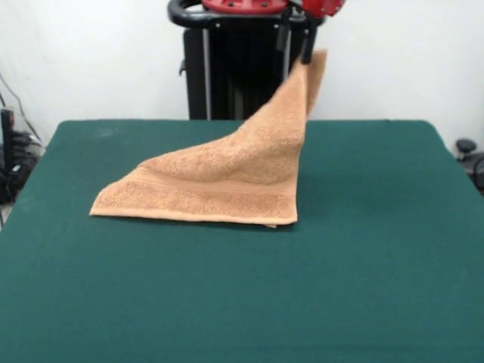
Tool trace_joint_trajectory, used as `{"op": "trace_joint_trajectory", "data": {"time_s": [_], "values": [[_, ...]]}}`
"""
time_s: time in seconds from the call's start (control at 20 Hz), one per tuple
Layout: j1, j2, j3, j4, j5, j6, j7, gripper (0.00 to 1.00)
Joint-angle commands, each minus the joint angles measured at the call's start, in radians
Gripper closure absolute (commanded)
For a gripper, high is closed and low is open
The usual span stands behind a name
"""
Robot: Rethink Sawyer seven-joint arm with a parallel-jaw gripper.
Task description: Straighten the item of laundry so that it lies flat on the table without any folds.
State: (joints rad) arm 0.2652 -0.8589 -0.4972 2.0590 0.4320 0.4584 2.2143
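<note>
Towel (219, 181): tan-orange terry cloth, with a woven band running parallel to its near edge. One corner is lifted high above the far side of the table; from there the cloth slopes down as a broad triangle. The near edge lies on the table (378, 287), a little left of centre, with its left tip pointing toward the left side. A small pale tag seems to peek out at the near right corner, too small to be sure of.

Handling, judged: light, soft and fully limp. It hangs by its own weight, drapes in a smooth sheet, and will crease or double over wherever it is set down slack. It is not fragile and not slippery; the pile should drag a little on the felt-like tabletop, which helps the resting edge stay put while the raised part is pulled. The best places to take hold are corners and the banded hem, where the weave is firmer and a pinch takes a single layer. A hold in the middle would bunch it.

Gripper (306, 54): dark, hanging from the red arm at the top edge, closed on the raised corner, with a short flap of cloth standing up beside it.

Table: dark green, far larger than the towel.

Behind: black pedestal, white wall, cables at the left edge.
</note>
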Motion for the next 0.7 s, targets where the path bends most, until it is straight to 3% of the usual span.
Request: {"op": "trace_joint_trajectory", "data": {"time_s": [0.05,0.25,0.45,0.7], "values": [[-0.002,0.027,0.024,0.008,-0.052,-0.014,0.138,0.0],[0.029,0.036,-0.018,-0.012,-0.044,0.047,0.203,0.0],[0.017,0.003,-0.051,-0.045,-0.068,0.128,0.181,0.0],[-0.125,0.0,-0.016,-0.114,-0.09,0.106,0.051,0.0]]}}
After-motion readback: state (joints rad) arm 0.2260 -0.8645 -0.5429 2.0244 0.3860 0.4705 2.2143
